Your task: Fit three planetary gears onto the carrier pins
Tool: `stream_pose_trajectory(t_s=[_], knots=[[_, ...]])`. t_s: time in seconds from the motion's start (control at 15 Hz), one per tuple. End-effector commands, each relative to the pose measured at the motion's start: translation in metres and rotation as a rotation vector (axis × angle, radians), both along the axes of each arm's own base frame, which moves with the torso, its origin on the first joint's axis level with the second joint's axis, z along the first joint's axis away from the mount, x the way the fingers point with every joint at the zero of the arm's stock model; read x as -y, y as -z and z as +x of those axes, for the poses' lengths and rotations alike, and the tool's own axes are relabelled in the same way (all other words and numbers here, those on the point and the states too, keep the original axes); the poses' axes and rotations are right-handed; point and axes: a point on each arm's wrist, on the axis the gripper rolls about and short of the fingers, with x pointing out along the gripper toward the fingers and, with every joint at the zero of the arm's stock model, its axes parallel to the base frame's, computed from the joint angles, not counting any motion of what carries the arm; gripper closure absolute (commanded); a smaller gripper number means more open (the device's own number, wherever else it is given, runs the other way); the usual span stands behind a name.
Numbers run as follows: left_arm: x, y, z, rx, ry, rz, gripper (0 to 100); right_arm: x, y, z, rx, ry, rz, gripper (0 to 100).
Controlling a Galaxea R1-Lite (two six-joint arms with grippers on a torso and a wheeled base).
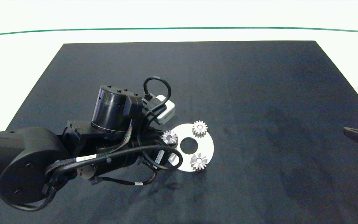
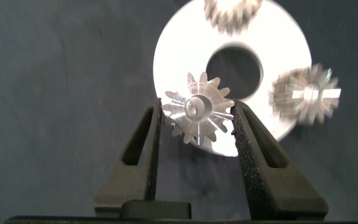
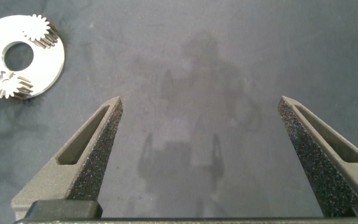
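on white disc (image 1: 209,146), left pincer (image 2: 197,124) clasping toothed silvery gear (image 2: 199,116)

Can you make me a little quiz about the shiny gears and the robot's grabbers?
1. How many planetary gears sit on or over the white disc?
2. True or false: the right gripper is holding a gear.
3. Which gripper clamps the third gear: A) left, B) right, C) neither?

Key:
1. Three: two stand free on the disc, and one is between the left gripper fingers at the disc's edge.
2. False: it is open over bare black mat.
3. A.
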Motion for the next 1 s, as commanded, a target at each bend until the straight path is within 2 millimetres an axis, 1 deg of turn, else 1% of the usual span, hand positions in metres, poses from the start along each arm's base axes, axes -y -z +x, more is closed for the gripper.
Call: stream_pose_trajectory(t_s=[0.07, 0.33, 1.0], knots=[[0.004, 0.0021, 0.0045, 0.015, -0.002, -0.006, 81, -0.0001, 0.001, 0.0002, -0.004, 0.0, -0.003, 0], [0.0025, 0.0098, 0.0057, -0.006, -0.009, 0.01, 81, -0.0001, 0.001, 0.0004, -0.001, 0.003, -0.005, 0], [-0.0027, 0.0077, 0.0061, 0.0, -0.023, 0.007, 81, -0.0002, 0.0003, 0.0003, 0.004, 0.004, -0.006, 0]])
